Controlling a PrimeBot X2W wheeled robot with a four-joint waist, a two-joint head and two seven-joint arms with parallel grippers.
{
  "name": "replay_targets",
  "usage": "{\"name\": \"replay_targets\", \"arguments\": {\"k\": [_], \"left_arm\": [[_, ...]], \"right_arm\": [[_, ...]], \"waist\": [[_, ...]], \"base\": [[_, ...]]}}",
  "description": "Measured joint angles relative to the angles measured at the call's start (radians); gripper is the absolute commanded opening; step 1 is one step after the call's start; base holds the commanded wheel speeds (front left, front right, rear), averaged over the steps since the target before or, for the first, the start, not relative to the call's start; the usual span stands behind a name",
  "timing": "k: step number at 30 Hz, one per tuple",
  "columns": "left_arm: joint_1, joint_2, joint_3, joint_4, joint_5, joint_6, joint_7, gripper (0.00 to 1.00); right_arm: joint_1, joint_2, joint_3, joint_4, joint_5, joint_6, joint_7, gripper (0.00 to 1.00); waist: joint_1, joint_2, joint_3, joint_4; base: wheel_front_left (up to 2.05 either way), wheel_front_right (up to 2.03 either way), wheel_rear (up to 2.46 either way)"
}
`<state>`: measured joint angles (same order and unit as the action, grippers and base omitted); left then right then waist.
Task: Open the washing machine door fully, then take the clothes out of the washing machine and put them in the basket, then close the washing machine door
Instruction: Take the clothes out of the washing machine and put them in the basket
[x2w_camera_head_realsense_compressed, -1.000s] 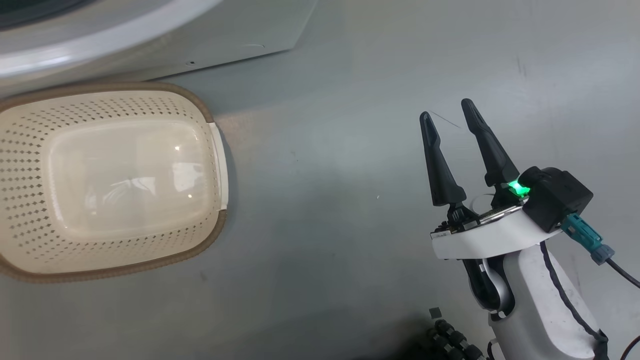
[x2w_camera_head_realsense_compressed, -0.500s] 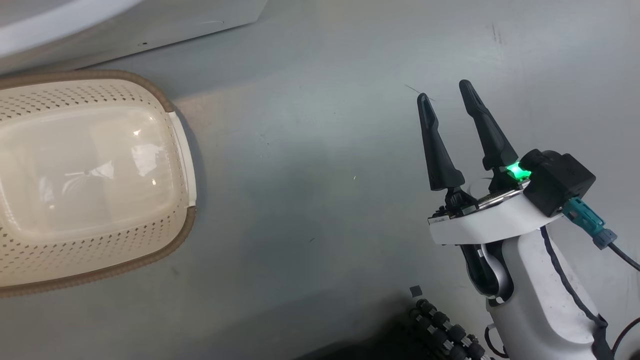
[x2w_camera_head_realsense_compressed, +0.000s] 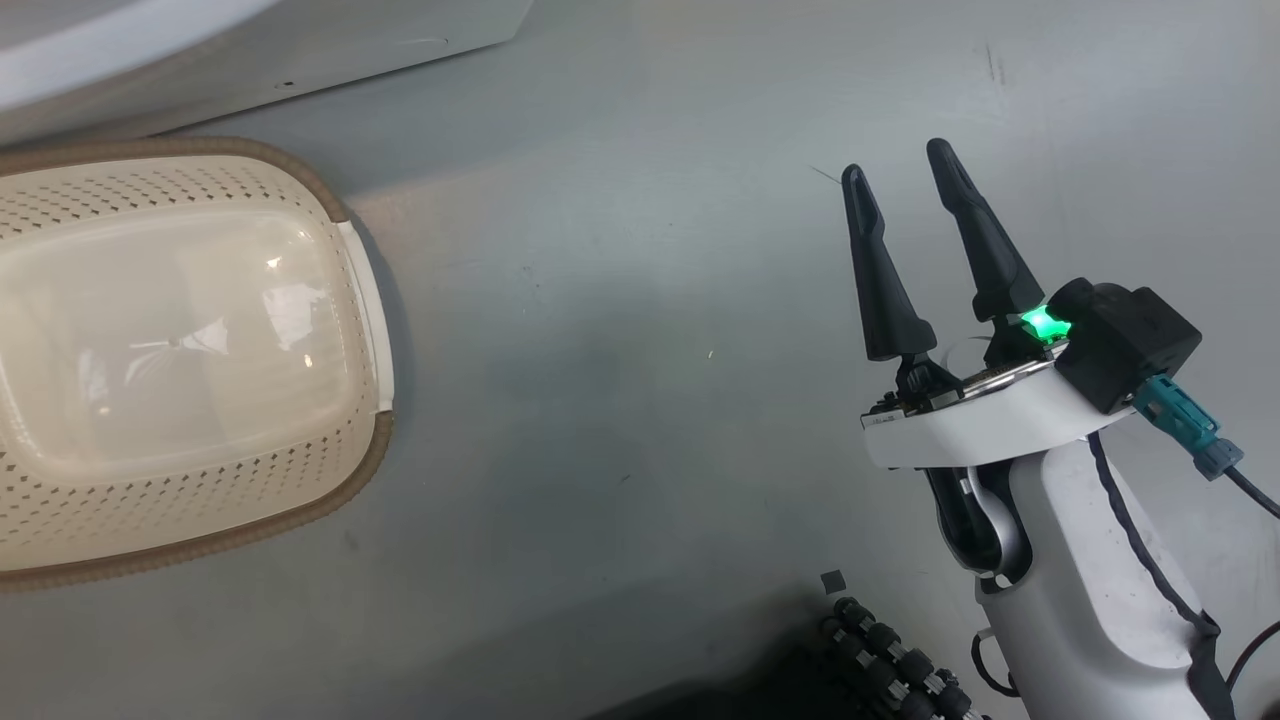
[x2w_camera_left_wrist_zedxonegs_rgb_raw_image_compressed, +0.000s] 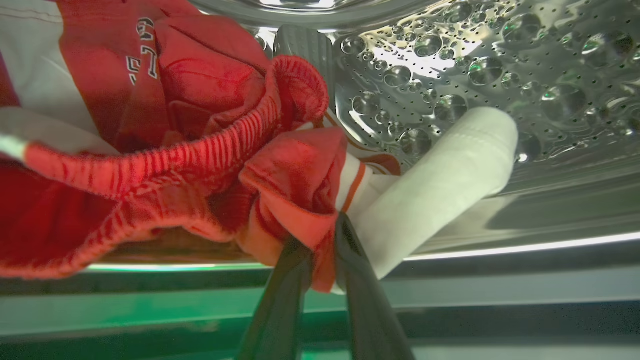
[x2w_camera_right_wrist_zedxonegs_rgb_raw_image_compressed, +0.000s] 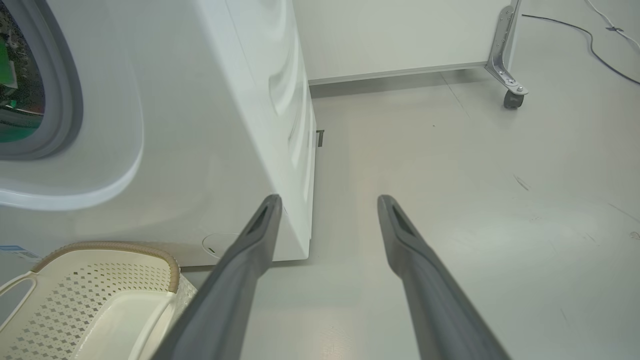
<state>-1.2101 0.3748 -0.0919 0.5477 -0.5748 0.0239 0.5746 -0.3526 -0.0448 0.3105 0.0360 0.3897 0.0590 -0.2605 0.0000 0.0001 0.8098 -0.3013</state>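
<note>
Clothes (x2w_camera_left_wrist_zedxonegs_rgb_raw_image_compressed: 200, 100): red fabric with white stripes, bunched inside the steel drum (x2w_camera_left_wrist_zedxonegs_rgb_raw_image_compressed: 475, 60), ahead and to the left of the left pincer (x2w_camera_left_wrist_zedxonegs_rgb_raw_image_compressed: 320, 235). The left pincer's fingers are drawn together, clamped on a red-and-white fold at the near edge of the bunch. A white fabric roll (x2w_camera_left_wrist_zedxonegs_rgb_raw_image_compressed: 440, 175) lies just right of the fingertips, touching that fold.

Surface and room: the floor (x2w_camera_head_realsense_compressed: 620, 300) beneath the right pincer (x2w_camera_head_realsense_compressed: 898, 165) is smooth, grey and lightly scuffed. The right pincer's fingers stand apart with nothing between them. The white washing machine (x2w_camera_right_wrist_zedxonegs_rgb_raw_image_compressed: 210, 125) stands ahead and left of it. The basket (x2w_camera_head_realsense_compressed: 60, 570) sits on the floor well to its left, at the machine's foot, its glossy cream bottom in plain sight.

Writing: printed characters (x2w_camera_left_wrist_zedxonegs_rgb_raw_image_compressed: 142, 55) show on the red fabric, up and left of the left pincer, turned sideways and not legible with certainty. A blue sticker (x2w_camera_right_wrist_zedxonegs_rgb_raw_image_compressed: 11, 248) shows on the machine's front, its print too small to read.

Views compared:
- The right wrist view adds a pale wall panel (x2w_camera_right_wrist_zedxonegs_rgb_raw_image_compressed: 390, 30), a metal leg on a castor (x2w_camera_right_wrist_zedxonegs_rgb_raw_image_compressed: 510, 95) and a cable (x2w_camera_right_wrist_zedxonegs_rgb_raw_image_compressed: 600, 55), all far ahead.
- The head view adds a green lamp (x2w_camera_head_realsense_compressed: 1040, 322) lit at the right pincer's base.
- The left wrist view gives the drum's dimpled, perforated wall.
</note>
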Motion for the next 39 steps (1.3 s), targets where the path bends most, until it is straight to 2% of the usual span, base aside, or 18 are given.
{"name": "replay_targets", "arguments": {"k": [7,18,39], "left_arm": [[0.004,-0.027,-0.002,0.016,-0.007,-0.026,-0.056,0.00],[0.073,-0.088,-0.019,0.003,-0.005,-0.082,-0.213,0.00],[0.337,-0.187,-0.040,-0.061,0.025,-0.106,-0.576,0.00]], "right_arm": [[-0.009,0.000,-0.021,0.007,-0.022,-0.002,0.000,1.00],[-0.009,-0.001,-0.047,0.026,-0.085,0.001,0.000,1.00],[0.042,-0.003,-0.079,0.077,-0.150,0.018,0.000,1.00]], "waist": [[0.0000,0.0000,-0.012,0.018],[0.0000,0.0000,-0.047,0.072],[-0.0001,0.0000,-0.197,0.175]], "base": [[0.00,0.00,0.00],[0.00,0.00,0.00],[0.00,0.00,0.00]]}}
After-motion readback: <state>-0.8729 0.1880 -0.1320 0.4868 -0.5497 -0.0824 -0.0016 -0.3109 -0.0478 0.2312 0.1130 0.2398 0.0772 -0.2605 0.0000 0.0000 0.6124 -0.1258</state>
